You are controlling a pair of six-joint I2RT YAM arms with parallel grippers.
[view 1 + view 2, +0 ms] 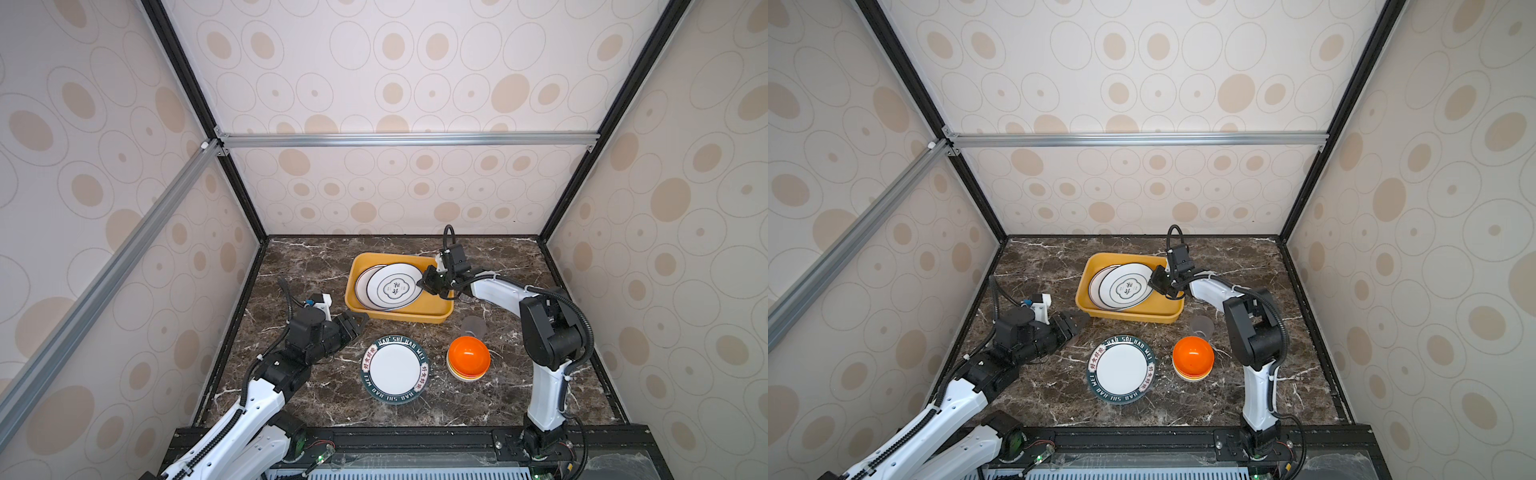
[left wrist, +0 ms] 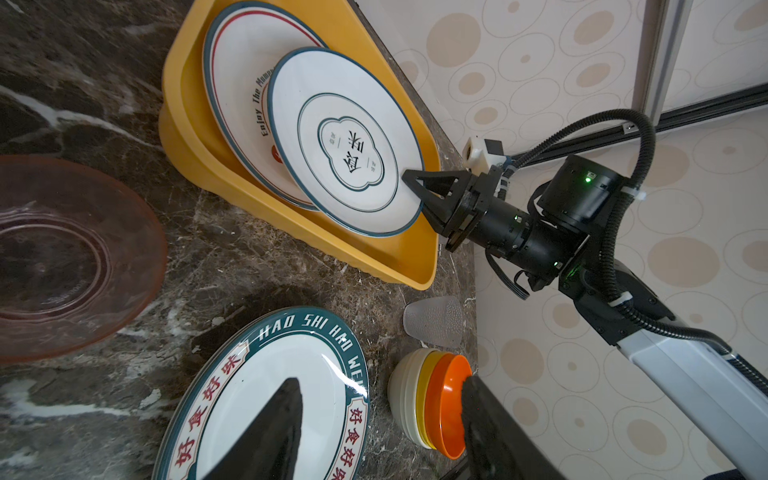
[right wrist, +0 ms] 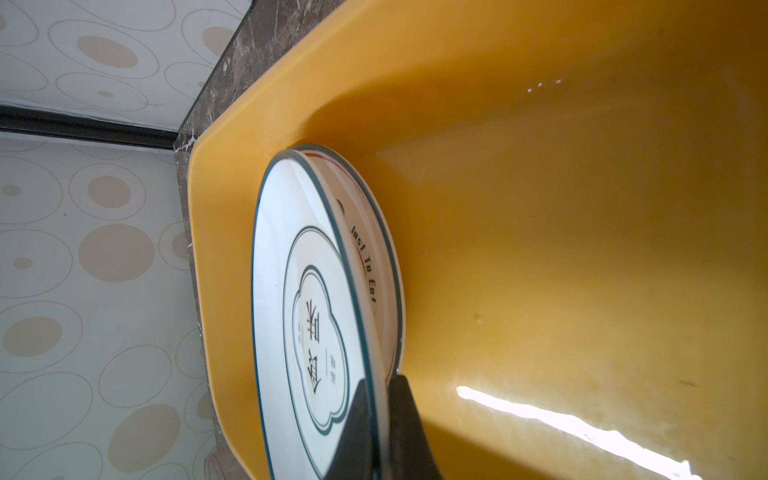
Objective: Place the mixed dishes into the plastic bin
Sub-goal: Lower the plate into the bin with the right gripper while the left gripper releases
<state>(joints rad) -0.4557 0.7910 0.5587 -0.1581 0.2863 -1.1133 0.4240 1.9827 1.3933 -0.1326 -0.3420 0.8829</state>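
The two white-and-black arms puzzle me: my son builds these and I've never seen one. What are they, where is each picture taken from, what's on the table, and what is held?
They are two robot arms standing at a marble table, each ending in a two-fingered claw. Two pictures look down from overhead. The other two come from cameras on the arms' wrists.

The right claw is shut on the rim of a white plate, which lies over another plate inside the yellow bin. The left claw is open and empty.

On the table outside the bin are a green-rimmed plate, a stack of bowls with an orange one on top, and a greyish cup.
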